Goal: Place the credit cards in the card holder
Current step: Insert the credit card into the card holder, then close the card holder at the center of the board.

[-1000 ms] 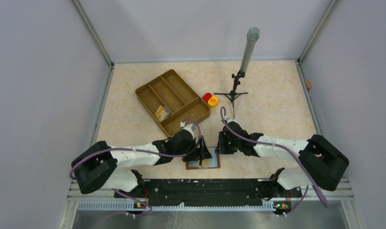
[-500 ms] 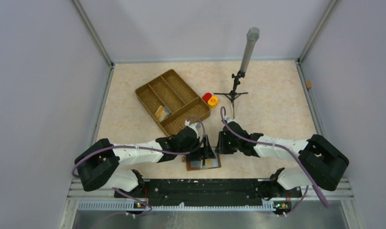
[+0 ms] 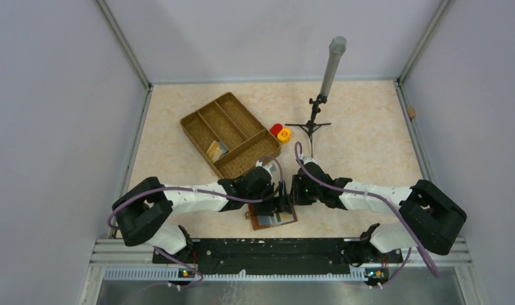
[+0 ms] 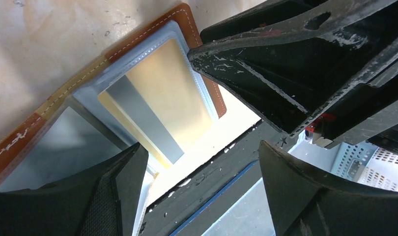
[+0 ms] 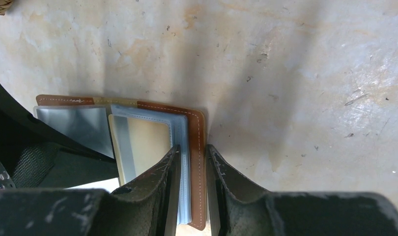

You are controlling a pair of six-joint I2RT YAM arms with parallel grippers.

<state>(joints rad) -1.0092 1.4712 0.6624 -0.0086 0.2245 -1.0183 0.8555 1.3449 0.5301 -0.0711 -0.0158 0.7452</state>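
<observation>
The card holder (image 3: 272, 218) lies open and flat on the bench (image 3: 369, 133), close to its near edge. The right end effector (image 5: 192, 152) is clamped on the holder's right-hand border, one finger on the clear sleeve and one outside the brown stitched cover. The left end effector (image 4: 201, 147) hangs just above the holder with its fingers wide apart and nothing in them.

A gold credit card (image 5: 145, 142) sits under the clear sleeve of the holder's right half. Its lower end is hidden, so whether it is fully seated cannot be told. A grey panel fills the holder's left half; card or bare sleeve, I cannot say.

The two end effectors stand almost touching over the holder, so any sideways move by either one risks a knock. The pinch catches only a narrow strip of border, and a tug could slip it off or drag the holder toward the bench edge.

The holder's long axis runs left to right, slightly skewed, its right end a little farther from the arm bases. The card's long axis crosses that, parallel to the fold, with its grey stripe along the side nearer the fold.

Beyond the holder stands a wicker tray (image 3: 204, 121) with something yellowish in one compartment.
</observation>
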